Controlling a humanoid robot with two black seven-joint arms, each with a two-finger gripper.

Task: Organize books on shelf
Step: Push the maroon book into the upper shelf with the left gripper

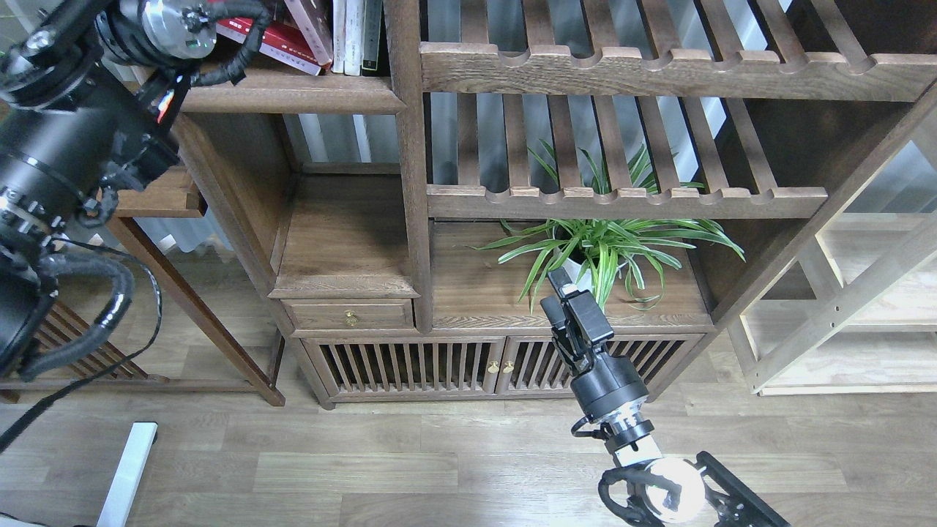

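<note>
Books (293, 33) on shelf (293, 94); right hand (564, 289) together; left hand unseen.

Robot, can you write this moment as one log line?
left gripper: out of view above | right gripper: idle, low | books: leaning on shelf

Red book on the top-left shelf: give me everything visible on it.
The red book shows only in part, cut by the picture's top edge. Red cover, pale page edge along its lower side, paper-like. It lies tilted on the dark wooden shelf, under a leaning maroon book. The left arm's black cable crosses its left end.
</note>
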